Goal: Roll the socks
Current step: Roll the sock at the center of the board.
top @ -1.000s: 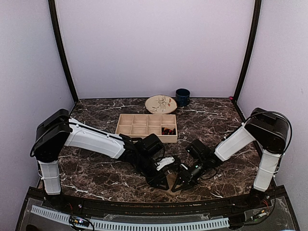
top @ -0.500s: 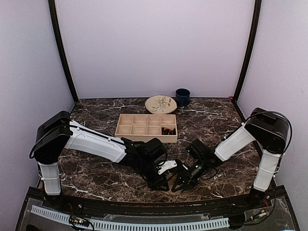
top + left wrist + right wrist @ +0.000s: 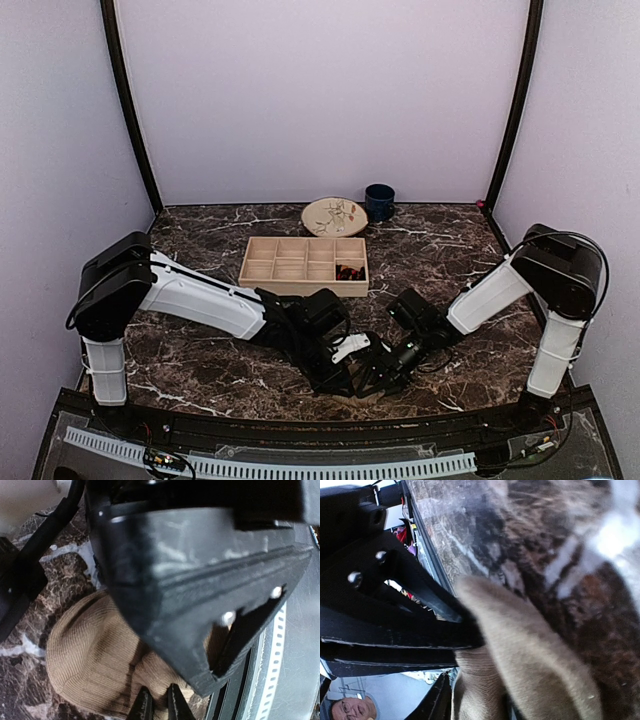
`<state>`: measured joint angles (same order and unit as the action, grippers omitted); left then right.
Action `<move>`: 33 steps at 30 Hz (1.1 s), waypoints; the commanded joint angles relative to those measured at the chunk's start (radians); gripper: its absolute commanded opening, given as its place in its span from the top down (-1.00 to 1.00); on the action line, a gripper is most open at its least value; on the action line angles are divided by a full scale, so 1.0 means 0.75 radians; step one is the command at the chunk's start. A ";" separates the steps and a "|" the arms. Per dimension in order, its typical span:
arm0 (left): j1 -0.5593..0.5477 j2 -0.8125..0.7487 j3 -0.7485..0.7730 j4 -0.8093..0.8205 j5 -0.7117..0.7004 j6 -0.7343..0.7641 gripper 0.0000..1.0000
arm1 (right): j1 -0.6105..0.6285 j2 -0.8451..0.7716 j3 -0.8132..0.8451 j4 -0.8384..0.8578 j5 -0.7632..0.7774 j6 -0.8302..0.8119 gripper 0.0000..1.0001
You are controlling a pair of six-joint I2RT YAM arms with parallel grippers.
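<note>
**Operator:** Where is the sock?

**Spotter:** Your tan sock (image 3: 90, 665) lies bunched on the marble table (image 3: 200, 250), right at its near edge, where your two arms meet. From above you can hardly see it, because both grippers cover it.

**Operator:** And the grippers?

**Spotter:** Your left gripper (image 3: 340, 378) sits low over the sock. Its wrist camera shows ribbed tan knit directly below, but black gripper hardware, close and blurred, blocks most of that view. You can still tell from it that the fingers are clamped on the fabric. Your right gripper (image 3: 385, 376) reaches in from the right and meets the left one nearly tip to tip. In its wrist view, dark hardware ends against the sock's edge and the cloth rises beside it in a thick fold. There the fingers are parted.

**Operator:** Anything else on the table?

**Spotter:** A wooden compartment tray (image 3: 303, 287) sits mid-table, behind your grippers. Its near right compartment holds a dark, red-flecked thing (image 3: 349, 269), too small to identify. Farther back, by the wall, a patterned plate (image 3: 334, 216) stands just beside a dark blue mug (image 3: 379, 201).
</note>
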<state>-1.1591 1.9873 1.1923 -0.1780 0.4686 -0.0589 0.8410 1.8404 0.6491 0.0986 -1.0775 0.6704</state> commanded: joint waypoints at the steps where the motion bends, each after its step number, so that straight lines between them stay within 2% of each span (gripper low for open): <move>1: -0.044 0.160 -0.103 -0.143 -0.058 -0.041 0.77 | -0.016 -0.006 -0.012 -0.055 0.197 -0.017 0.27; 16: -0.037 0.160 -0.115 -0.156 -0.062 -0.076 0.78 | -0.123 -0.210 -0.125 -0.133 0.325 -0.026 0.22; 22: -0.024 0.164 -0.109 -0.164 -0.055 -0.083 0.78 | -0.129 -0.315 -0.143 -0.208 0.446 -0.067 0.21; 33: -0.001 0.183 -0.066 -0.205 -0.016 -0.099 0.78 | -0.124 -0.800 -0.241 -0.375 0.860 -0.116 0.12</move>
<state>-1.1522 2.0113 1.1839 -0.1169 0.5316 -0.1337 0.7517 1.3415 0.4900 -0.1265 -0.5934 0.6136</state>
